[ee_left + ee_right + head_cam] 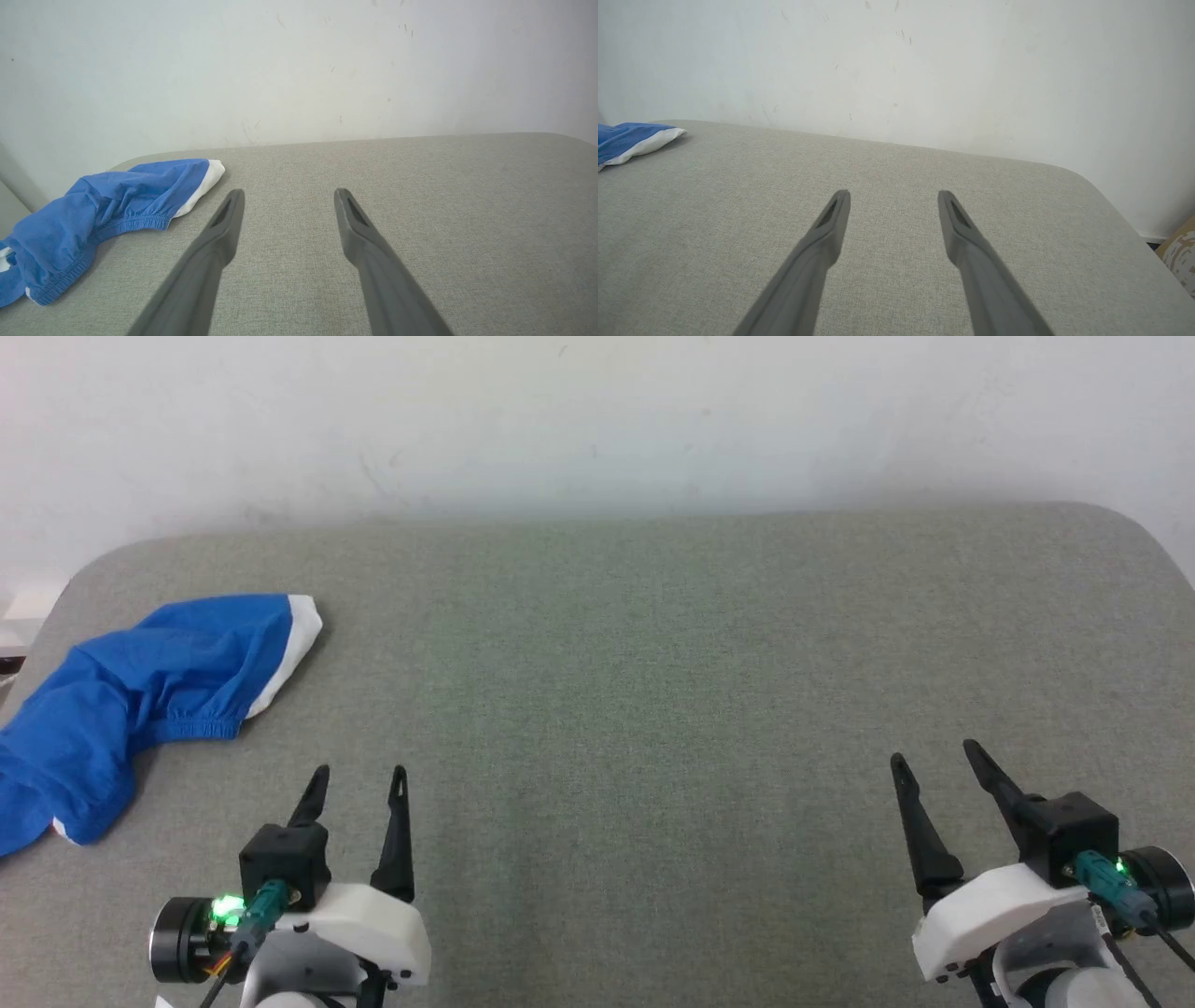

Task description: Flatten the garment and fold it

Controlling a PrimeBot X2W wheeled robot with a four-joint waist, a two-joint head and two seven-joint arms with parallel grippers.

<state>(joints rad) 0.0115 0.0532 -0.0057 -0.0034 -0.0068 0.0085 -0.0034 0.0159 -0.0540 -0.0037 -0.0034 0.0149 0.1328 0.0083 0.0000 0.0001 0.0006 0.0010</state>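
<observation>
The garment (140, 700), blue shorts with a white stripe and a gathered waistband, lies crumpled at the far left of the grey padded table (653, 663), one end hanging past the left edge. In the left wrist view the garment (103, 210) sits left of my fingers; its white-edged tip (630, 140) shows at the far left of the right wrist view. My left gripper (359, 777) stands open and empty, a short way right of and nearer than the garment. Far to the right, my right gripper (934, 754) is also open and empty.
A pale wall (597, 420) runs close behind the table's back edge. The table has rounded corners at back left and back right (1130, 527). A brown patterned object (1181, 252) sits below the table's right end.
</observation>
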